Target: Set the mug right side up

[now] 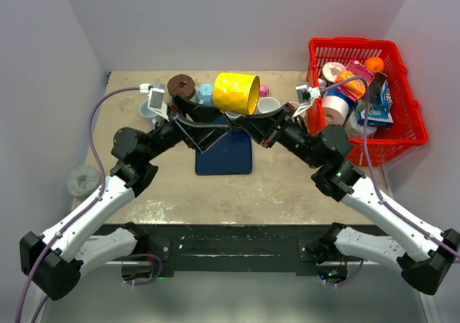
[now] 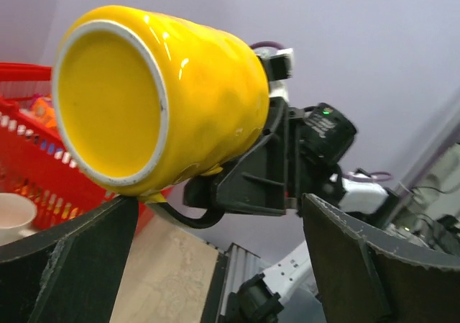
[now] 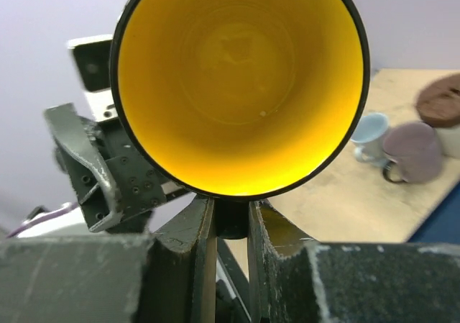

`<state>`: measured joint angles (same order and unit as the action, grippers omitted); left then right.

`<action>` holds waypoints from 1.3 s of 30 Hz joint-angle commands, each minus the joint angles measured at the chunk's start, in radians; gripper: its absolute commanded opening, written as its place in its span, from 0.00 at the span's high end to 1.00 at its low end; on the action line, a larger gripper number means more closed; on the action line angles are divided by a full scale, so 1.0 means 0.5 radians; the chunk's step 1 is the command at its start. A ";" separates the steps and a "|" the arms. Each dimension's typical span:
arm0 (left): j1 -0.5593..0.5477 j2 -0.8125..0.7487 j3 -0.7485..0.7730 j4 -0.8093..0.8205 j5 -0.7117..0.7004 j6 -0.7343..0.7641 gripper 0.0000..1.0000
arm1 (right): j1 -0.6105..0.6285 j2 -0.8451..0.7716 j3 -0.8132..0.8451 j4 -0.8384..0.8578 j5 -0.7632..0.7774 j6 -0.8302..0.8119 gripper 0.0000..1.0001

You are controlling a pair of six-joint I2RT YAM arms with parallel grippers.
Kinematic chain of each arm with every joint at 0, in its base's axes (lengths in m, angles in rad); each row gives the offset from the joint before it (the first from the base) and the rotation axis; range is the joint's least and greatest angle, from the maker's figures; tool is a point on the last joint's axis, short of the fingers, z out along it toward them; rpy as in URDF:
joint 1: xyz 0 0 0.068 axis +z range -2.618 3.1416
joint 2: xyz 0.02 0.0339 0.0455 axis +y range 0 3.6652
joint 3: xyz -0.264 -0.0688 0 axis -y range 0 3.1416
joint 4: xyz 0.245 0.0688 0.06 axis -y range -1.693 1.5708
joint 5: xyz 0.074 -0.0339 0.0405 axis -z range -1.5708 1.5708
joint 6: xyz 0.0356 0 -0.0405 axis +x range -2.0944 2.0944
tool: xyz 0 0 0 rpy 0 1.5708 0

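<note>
Top external view: the yellow mug (image 1: 237, 91) is being held in the air at upper centre of the frame, above the far edge of the blue mat (image 1: 224, 154). It is lying on its side, mouth facing right and tipping slightly downward. The right gripper (image 1: 244, 118) is reaching in from the lower right and meeting the mug from beneath. The left gripper (image 1: 205, 113) is sitting just left of the mug, with its finger spacing not readable from here. A red basket (image 1: 351, 42) full of mixed items is occupying the upper right of the table (image 1: 287, 186).

Left wrist view: the mug's flat base (image 2: 108, 107) is facing the camera at upper left. The left gripper's fingers (image 2: 65, 265) are standing wide apart at the lower corners, gripping nothing, though the left one is reaching up to the mug's lower edge. The right gripper's black body is sitting behind and below the mug.

Right wrist view: the camera is looking straight into the mug's mouth, which is filling the upper centre. The right gripper's fingers (image 3: 194, 265) are pressing together on the mug's black handle (image 3: 231, 219) at lower centre. A pale blue mug (image 3: 370, 136) and a mauve mug (image 3: 413, 150) are standing touching each other on the table at right.
</note>
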<state>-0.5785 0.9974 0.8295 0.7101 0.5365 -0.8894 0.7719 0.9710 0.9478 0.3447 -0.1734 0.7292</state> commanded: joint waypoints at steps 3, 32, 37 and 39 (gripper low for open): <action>-0.009 -0.120 0.393 -1.394 -0.814 0.793 0.01 | -0.001 -0.110 0.485 -0.909 0.549 -0.286 1.00; -0.003 -0.547 0.025 -1.675 -2.178 1.392 0.01 | -0.010 0.754 0.270 -1.604 1.288 -0.381 1.00; -0.006 -0.571 0.034 -1.693 -2.095 1.383 0.01 | -0.095 0.954 0.319 -1.533 1.286 -0.437 1.00; -0.003 -0.565 0.028 -1.696 -2.073 1.380 0.01 | -0.120 1.024 0.313 -1.496 1.276 -0.443 1.00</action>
<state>-0.5793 0.7254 0.8242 -0.1562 -0.5282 -0.2131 0.7464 1.4689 1.0500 -0.5354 0.4019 0.5320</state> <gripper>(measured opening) 0.992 0.189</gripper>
